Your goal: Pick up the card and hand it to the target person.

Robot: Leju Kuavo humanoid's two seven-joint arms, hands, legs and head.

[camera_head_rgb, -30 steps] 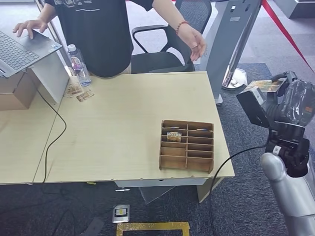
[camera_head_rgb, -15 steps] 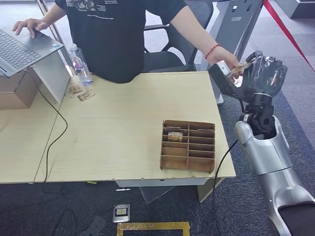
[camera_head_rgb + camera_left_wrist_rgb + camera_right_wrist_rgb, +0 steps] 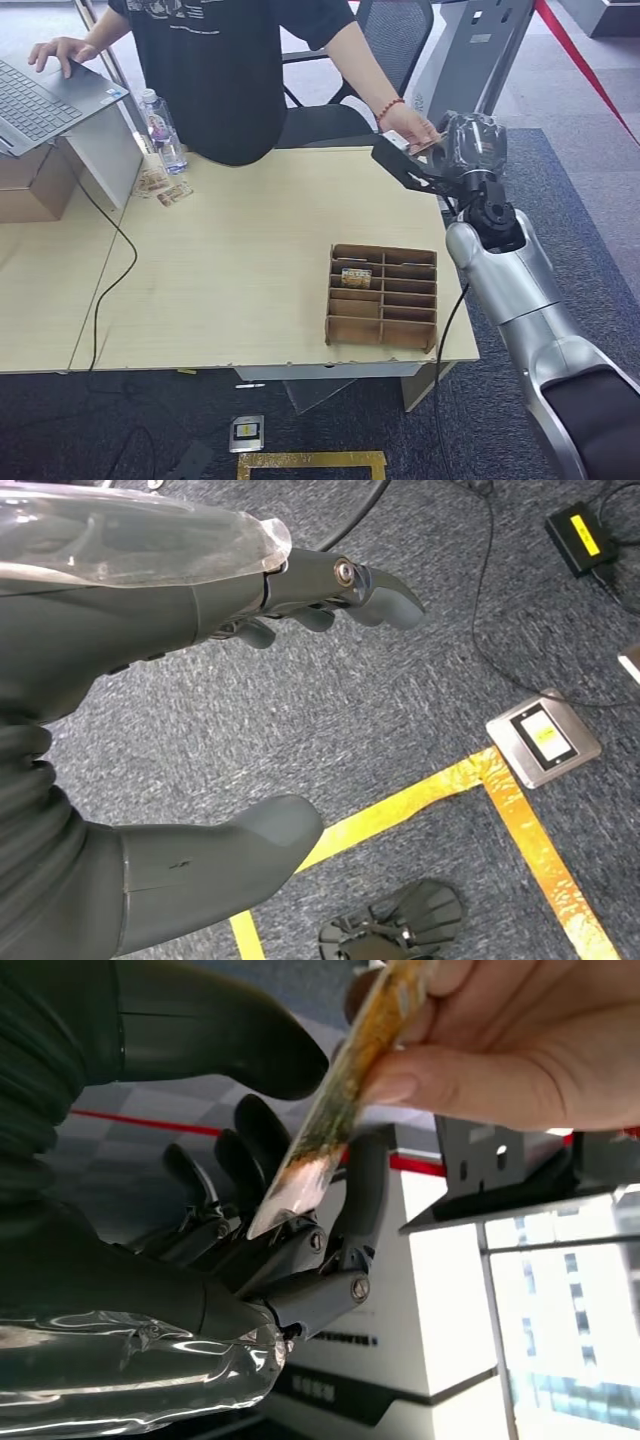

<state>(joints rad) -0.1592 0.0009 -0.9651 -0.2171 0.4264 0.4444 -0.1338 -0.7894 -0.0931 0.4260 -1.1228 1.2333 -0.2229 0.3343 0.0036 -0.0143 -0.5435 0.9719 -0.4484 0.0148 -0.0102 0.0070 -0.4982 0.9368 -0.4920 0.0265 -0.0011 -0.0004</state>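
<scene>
The card (image 3: 340,1100) is thin, with a yellow-brown print. One end lies between the thumb and the dark fingers (image 3: 249,1160) of my right hand (image 3: 423,160), which holds it. A person's hand (image 3: 411,125) with a red bead bracelet pinches the other end; its fingers (image 3: 490,1070) show close up in the right wrist view. My right hand is raised above the table's far right corner, with the card (image 3: 424,147) showing as a sliver between the two hands. My left hand (image 3: 151,630) hangs over the carpeted floor, fingers apart, holding nothing.
A cardboard divider box (image 3: 381,297) with a card (image 3: 353,277) in one slot stands near the right end of the table (image 3: 226,250). A water bottle (image 3: 161,130), loose cards (image 3: 162,188) and a laptop (image 3: 45,100) sit far left. An office chair (image 3: 392,30) stands behind the person.
My right arm swung up and to the left, from beside the table to its far right corner. The person reached over and took hold of the card's free end.
</scene>
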